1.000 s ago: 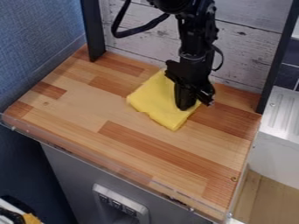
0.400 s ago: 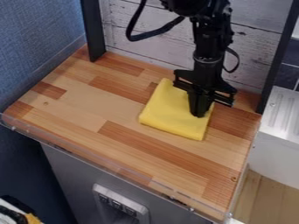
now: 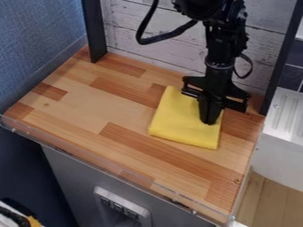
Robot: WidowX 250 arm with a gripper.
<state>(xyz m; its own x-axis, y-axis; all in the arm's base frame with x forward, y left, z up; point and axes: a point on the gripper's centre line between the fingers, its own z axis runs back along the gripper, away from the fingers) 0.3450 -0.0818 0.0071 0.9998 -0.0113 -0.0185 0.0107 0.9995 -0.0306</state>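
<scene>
- A yellow cloth [image 3: 180, 122] lies on the right half of a wooden tabletop [image 3: 112, 108], nearer its right edge than its left.
- The cloth is flat and roughly four-sided, turned at a slant, with one corner toward the far side and its long near edge sloping down to the right.
- The black gripper [image 3: 211, 121] points down at the right part of the cloth, its tip against the fabric as far as can be seen; whether it is open, closed or pinching the cloth, I cannot tell.
- The black arm [image 3: 219, 42] comes in from the far side, right of the middle, and hangs almost upright, with a thick black cable [image 3: 168, 37] looping out on its left.
- The tabletop mixes pale and reddish-brown strips, and a clear strip [image 3: 106, 166] runs along its near edge.
- Behind it stands a wall of whitish planks [image 3: 139, 37], between a black post on the left [image 3: 93, 33] and another on the right [image 3: 281, 62].
- A blue textured panel [image 3: 38, 40] is at the left.
- A white ridged surface [image 3: 287, 115] is at the right, with dark tiles [image 3: 291, 77] beyond.
- Below the near edge is a grey front [image 3: 74, 177] with a metallic panel [image 3: 127, 206].
</scene>
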